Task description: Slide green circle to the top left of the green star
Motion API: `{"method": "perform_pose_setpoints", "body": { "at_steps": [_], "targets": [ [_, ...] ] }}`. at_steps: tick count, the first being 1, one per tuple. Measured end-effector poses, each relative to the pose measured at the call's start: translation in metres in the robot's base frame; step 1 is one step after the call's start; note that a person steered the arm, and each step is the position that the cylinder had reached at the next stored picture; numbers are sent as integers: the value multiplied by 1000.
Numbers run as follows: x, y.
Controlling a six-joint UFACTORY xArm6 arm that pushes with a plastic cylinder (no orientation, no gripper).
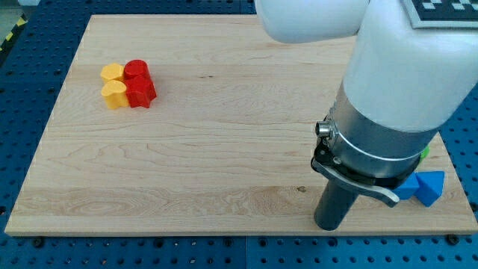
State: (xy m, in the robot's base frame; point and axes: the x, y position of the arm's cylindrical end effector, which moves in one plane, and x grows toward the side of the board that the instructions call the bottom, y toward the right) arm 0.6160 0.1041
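Note:
My arm fills the view's right side. The dark rod comes down near the board's bottom edge, and my tip (328, 226) rests on the wood there. A sliver of green (425, 153) shows just past the arm's grey collar at the right; I cannot tell whether it is the green circle or the green star. The rest of the green blocks is hidden behind the arm. My tip is to the lower left of that green sliver, apart from it.
Blue blocks (423, 187) lie at the bottom right, just right of my rod. At the top left sit a yellow hexagon-like block (112, 72), a yellow heart (114, 95), a red round block (137, 70) and a red star (140, 92), touching. The wooden board (187, 149) lies on a blue pegboard.

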Motion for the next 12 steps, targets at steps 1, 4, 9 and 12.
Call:
{"method": "perform_pose_setpoints", "body": {
  "at_steps": [1,4,9,12],
  "targets": [
    [0,0],
    [-2,2],
    [2,34],
    [2,63]
  ]
}}
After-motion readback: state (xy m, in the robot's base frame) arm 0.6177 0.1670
